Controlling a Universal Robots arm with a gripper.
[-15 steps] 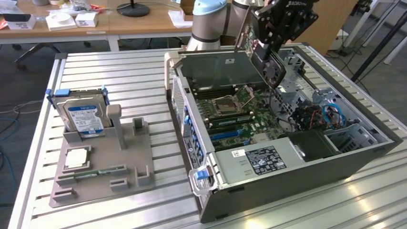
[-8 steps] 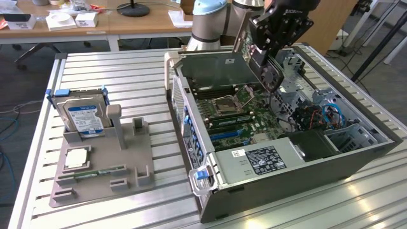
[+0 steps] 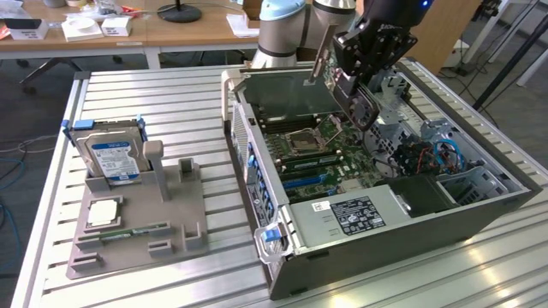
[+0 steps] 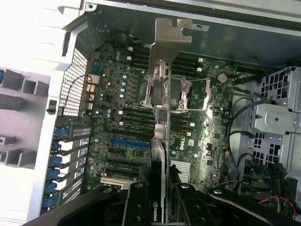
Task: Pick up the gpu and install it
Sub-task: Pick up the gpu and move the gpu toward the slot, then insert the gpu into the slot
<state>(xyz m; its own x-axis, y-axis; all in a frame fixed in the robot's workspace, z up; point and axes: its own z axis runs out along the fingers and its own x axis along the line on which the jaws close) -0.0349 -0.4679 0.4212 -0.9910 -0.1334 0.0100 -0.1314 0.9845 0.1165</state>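
Note:
The gpu (image 3: 358, 102) hangs over the open computer case (image 3: 385, 250), with my gripper (image 3: 364, 64) shut on its upper edge. Its silvery bracket (image 3: 319, 59) points toward the case's back wall. In the wrist view the gpu (image 4: 162, 141) is edge-on, with the bracket (image 4: 169, 42) at its far end and my gripper (image 4: 162, 197) clamped on the card between the black fingers (image 4: 136, 207). Below it lies the motherboard (image 4: 117, 117), and the card is crosswise to the blue slot (image 4: 129, 141). The card is above the board, not touching it.
A grey fixture (image 3: 137, 237) at the exterior view's left holds a blue-labelled hard drive (image 3: 111, 157), a processor chip (image 3: 101, 212) and a green memory stick (image 3: 128, 232). Inside the case are a power supply (image 3: 347, 218), a drive cage (image 3: 471, 183) and cables (image 3: 445, 154).

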